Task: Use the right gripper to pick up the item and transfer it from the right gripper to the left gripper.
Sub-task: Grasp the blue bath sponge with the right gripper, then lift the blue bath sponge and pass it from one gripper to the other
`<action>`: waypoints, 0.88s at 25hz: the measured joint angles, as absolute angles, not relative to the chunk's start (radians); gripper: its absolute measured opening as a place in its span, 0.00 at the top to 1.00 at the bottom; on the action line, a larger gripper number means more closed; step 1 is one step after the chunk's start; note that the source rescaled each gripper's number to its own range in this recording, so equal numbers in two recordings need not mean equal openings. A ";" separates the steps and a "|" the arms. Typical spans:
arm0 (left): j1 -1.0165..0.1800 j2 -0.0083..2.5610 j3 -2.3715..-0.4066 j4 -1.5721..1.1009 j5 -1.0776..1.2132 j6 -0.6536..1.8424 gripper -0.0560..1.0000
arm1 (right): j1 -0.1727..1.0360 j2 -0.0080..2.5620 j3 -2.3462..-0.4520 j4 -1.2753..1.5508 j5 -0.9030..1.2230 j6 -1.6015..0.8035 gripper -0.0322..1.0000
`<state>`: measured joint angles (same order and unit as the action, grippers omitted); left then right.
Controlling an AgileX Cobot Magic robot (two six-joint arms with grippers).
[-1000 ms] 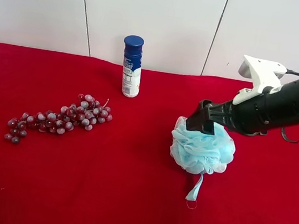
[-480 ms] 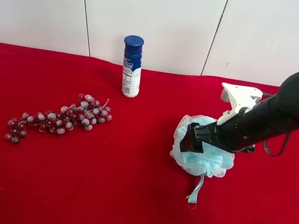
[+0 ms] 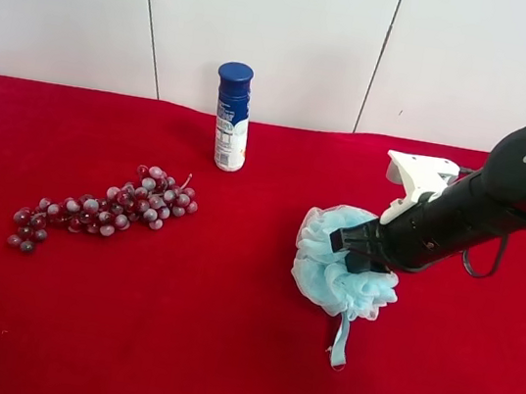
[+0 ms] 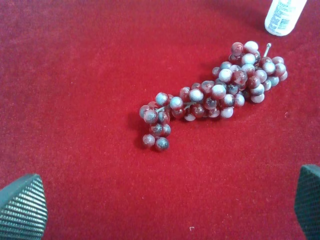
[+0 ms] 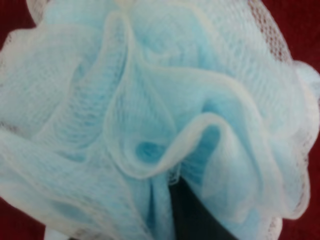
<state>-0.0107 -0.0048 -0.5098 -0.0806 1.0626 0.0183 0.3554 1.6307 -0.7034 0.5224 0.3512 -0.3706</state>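
Note:
The pale blue mesh pouf (image 3: 330, 267) lies on the red cloth, its ribbon loop (image 3: 340, 342) trailing toward the front. The right gripper (image 3: 353, 246), on the black arm with the white top plate at the exterior high view's right, is pushed into the pouf's top right side. In the right wrist view the pouf (image 5: 150, 110) fills the picture and folds of mesh close around one dark finger (image 5: 192, 215). The left gripper (image 4: 160, 210) is open and empty above the cloth near the grapes; its fingertips (image 4: 20, 207) show at the picture's corners. It is out of the exterior high view.
A bunch of dark red grapes (image 3: 108, 206) lies at the left of the red cloth (image 3: 201, 346), also seen in the left wrist view (image 4: 215, 95). A blue-capped white bottle (image 3: 232, 118) stands at the back by the white wall.
The right arm has come down and pushed its jaws into the pouf. The pouf has been squashed and shifted slightly left and toward the front.

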 joint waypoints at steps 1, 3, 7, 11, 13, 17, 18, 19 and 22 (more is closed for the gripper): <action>-0.011 -0.005 -0.510 -0.081 1.063 0.018 0.00 | 0.355 1.631 -0.704 0.522 0.353 -0.371 0.93; -0.011 -0.005 -0.510 -0.081 1.063 0.018 0.00 | 0.355 1.630 -0.705 0.523 0.354 -0.371 0.94; -0.011 -0.005 -0.510 -0.081 1.063 0.018 0.00 | 0.355 1.603 -0.705 0.528 0.365 -0.379 0.95; -0.011 -0.005 -0.510 -0.081 1.063 0.018 0.00 | 0.355 1.537 -0.732 0.576 0.438 -0.442 0.96; -0.011 -0.005 -0.510 -0.082 1.063 0.018 0.00 | 0.355 1.504 -0.762 0.634 0.491 -0.495 0.96; -0.011 -0.005 -0.510 -0.082 1.063 0.018 0.00 | 0.355 1.480 -0.831 0.818 0.600 -0.666 0.96; -0.011 -0.005 -0.510 -0.082 1.063 0.018 0.00 | 0.355 1.478 -0.845 0.869 0.616 -0.722 0.96; -0.011 -0.005 -0.510 -0.082 1.063 0.018 0.00 | 0.355 1.479 -0.854 0.931 0.632 -0.781 0.96; -0.011 -0.005 -0.510 -0.082 1.063 0.018 0.00 | 0.356 1.478 -0.871 1.100 0.656 -0.954 0.96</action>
<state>-0.0107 -0.0048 -0.5098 -0.0818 1.0626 0.0183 0.3562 1.4780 -0.8710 1.1001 0.6564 -0.9540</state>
